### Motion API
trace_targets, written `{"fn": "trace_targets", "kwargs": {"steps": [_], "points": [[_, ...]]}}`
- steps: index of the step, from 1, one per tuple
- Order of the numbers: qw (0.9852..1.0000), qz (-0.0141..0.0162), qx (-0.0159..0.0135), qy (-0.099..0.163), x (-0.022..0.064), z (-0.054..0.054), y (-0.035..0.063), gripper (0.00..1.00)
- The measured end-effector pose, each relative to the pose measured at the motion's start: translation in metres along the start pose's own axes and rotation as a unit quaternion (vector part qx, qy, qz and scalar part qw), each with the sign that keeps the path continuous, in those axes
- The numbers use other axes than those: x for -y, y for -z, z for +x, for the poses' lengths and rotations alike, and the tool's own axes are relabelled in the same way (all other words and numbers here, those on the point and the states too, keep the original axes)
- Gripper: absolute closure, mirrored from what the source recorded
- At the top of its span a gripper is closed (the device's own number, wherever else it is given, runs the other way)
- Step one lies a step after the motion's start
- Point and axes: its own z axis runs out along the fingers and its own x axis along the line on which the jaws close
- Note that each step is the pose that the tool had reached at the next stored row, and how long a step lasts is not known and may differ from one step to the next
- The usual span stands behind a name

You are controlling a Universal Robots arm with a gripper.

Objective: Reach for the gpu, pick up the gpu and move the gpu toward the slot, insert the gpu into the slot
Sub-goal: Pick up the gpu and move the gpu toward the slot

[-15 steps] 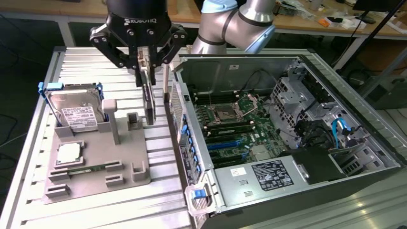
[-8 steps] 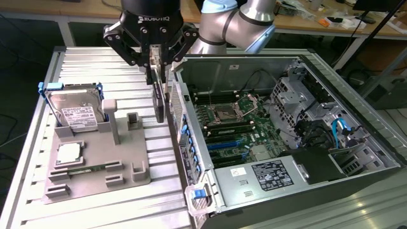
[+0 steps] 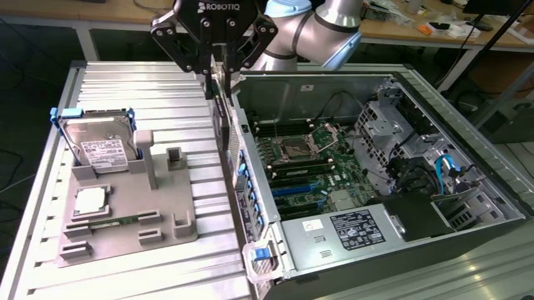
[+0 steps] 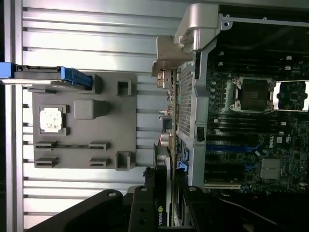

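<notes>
Ribbed aluminium table point(image 3: 142, 87) carries the open case point(image 3: 301, 94) while fingers point(image 3: 190, 57) grip the gpu point(image 3: 222, 125).

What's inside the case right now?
Motherboard, blue slots, CPU socket, power supply, cables. The case wall covers the slots' ends at the exterior view's left. The gpu hangs gripped by that wall.

A ribbed metal tabletop point(image 3: 134, 87) lies under even light; wooden workbenches point(image 3: 109, 14) with scattered clutter stand behind it.

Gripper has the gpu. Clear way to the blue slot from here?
Likely yes, but not straight down: the gripper holds the gpu beside the case wall, and the slot lies uncovered inside the case.
</notes>
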Motion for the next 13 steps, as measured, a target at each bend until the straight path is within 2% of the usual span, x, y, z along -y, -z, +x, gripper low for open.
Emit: {"fn": "trace_targets", "kwargs": {"steps": [13], "points": [[1.0,-0.0001,-0.0036,0.0,0.0037,-0.059,0.0005,0.73]]}}
